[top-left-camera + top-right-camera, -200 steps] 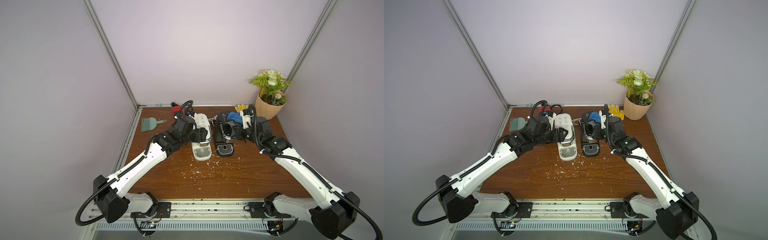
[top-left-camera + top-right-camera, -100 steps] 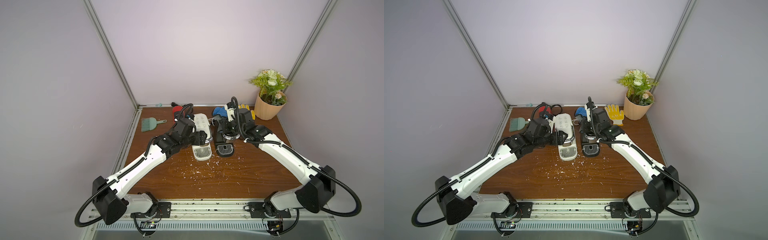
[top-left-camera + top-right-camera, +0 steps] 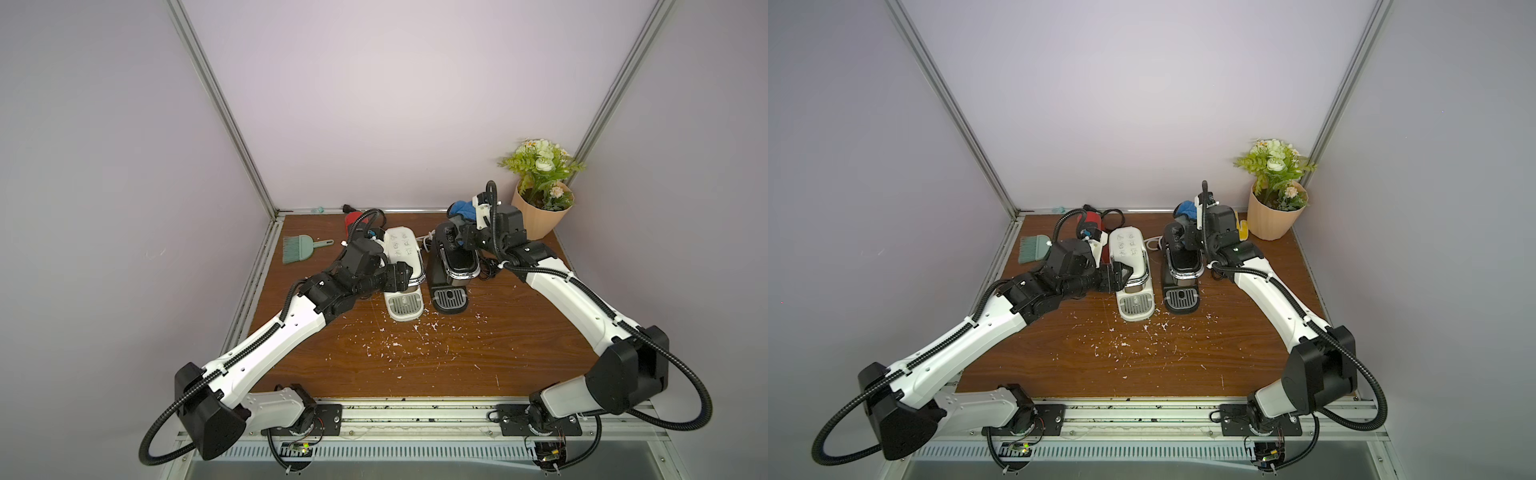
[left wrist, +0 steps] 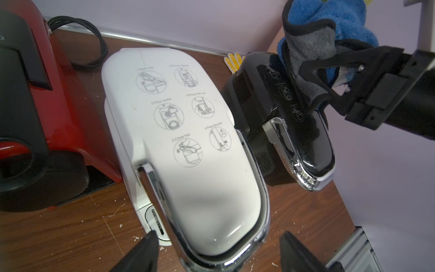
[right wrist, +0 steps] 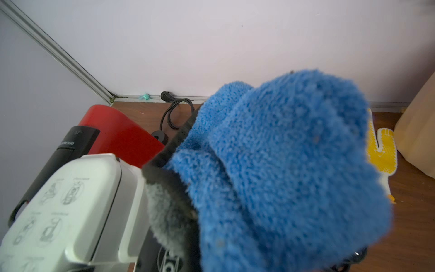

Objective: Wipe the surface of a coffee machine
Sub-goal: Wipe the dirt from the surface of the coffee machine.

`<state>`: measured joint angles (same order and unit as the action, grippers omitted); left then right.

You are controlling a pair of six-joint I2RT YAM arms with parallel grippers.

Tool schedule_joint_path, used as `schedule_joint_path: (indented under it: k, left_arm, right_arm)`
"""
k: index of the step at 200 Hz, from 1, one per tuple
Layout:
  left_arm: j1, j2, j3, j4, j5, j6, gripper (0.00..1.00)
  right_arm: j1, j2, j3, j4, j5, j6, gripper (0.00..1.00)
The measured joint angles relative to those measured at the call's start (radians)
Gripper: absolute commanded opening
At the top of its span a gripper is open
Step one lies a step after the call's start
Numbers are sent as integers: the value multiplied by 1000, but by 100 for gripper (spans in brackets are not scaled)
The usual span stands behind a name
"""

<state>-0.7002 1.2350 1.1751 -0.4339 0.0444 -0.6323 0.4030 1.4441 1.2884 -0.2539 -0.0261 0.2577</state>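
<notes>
Brown wood-grain surface (image 3: 415,365) carries three capsule coffee machines standing side by side near the back wall: a red and black coffee machine (image 4: 58,94) furthest towards the left arm's side, a white plastic coffee machine (image 3: 402,253) with printed instruction drawings on its lid in the middle, and a glossy black coffee machine (image 3: 457,266) with a chrome rim next to it. The right tool (image 4: 310,80) is clamped tight on a fluffy blue and grey microfibre cloth (image 5: 282,164), and in the left wrist view the grey part of that cloth lies against the rear top of the black machine's lid. The left tool (image 4: 217,235) is spread wide, its two dark fingers (image 4: 141,254) standing on either side of the white machine's chrome-edged front end, with a gap showing beside one of them; whether the other touches the casing cannot be told. A yellow dotted work glove (image 5: 381,150) lies flat behind the black machine, near a tan pot of green artificial flowers (image 3: 536,216) in the back corner. A small green hand brush (image 3: 297,249) lies by the left wall, a coiled black power cord (image 5: 171,113) sits behind the red machine, and white crumbs (image 3: 399,336) are scattered in front of the drip trays.
</notes>
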Motion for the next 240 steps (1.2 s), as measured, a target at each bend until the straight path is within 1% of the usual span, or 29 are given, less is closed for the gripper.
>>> schedule_joint_path:
  k: [50, 68, 84, 114, 138, 168, 207, 240]
  left_arm:
    - [0, 17, 0, 16, 16, 1, 82]
    - [0, 32, 0, 20, 23, 2, 82]
    - [0, 40, 0, 21, 28, 4, 82]
    - [0, 45, 0, 25, 49, 4, 82]
    - [0, 45, 0, 24, 52, 4, 82]
    - [0, 37, 0, 22, 53, 4, 82]
    - [0, 16, 6, 5, 51, 3, 82]
    - [0, -11, 35, -12, 52, -5, 82]
  right_arm:
    - [7, -236, -203, -13, -65, 39, 6]
    - [21, -279, -229, -29, -97, 65, 6]
    - [39, -285, -232, -34, -121, 85, 6]
    - [81, -244, -212, -11, -157, 101, 7]
    - [94, -190, -186, 28, -172, 103, 7]
    - [100, -89, -103, 40, -164, 92, 7]
    - [93, 40, 15, 41, -129, 64, 7]
    - [47, 65, 29, 68, -130, 48, 7]
